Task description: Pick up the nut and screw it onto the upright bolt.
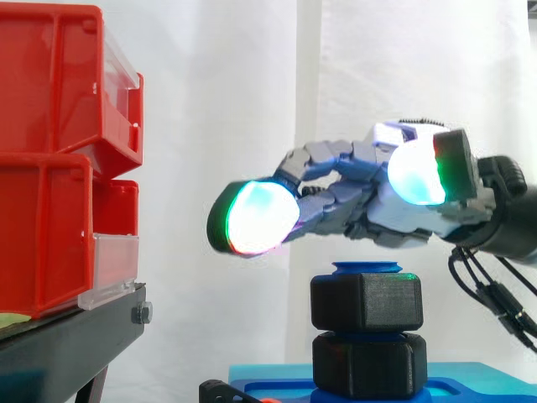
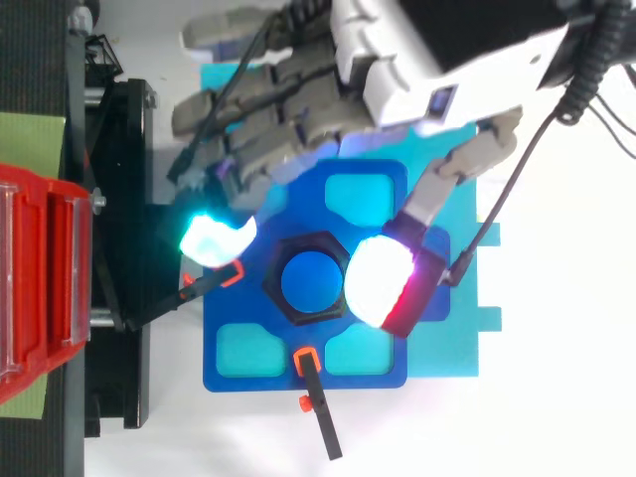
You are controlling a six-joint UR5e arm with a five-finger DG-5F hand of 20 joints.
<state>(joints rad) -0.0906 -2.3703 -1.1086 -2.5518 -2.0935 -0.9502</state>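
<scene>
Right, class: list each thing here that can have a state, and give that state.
hand: open, fingers spread above the nut, holding nothing.
nut: on the bolt, near its top.
bolt: upright, tip showing above the nut.
lower black hex piece: beneath the nut, on the blue base.
red bins: stacked.

I see the side cam level w/ the work, close, facing across it: red bins [image 1: 50, 168] at left, hand [image 1: 352, 197] from right. Top cam looks straight down, also close. Both share nut [image 1: 367, 300], blue base [image 2: 298, 373], bins.
</scene>
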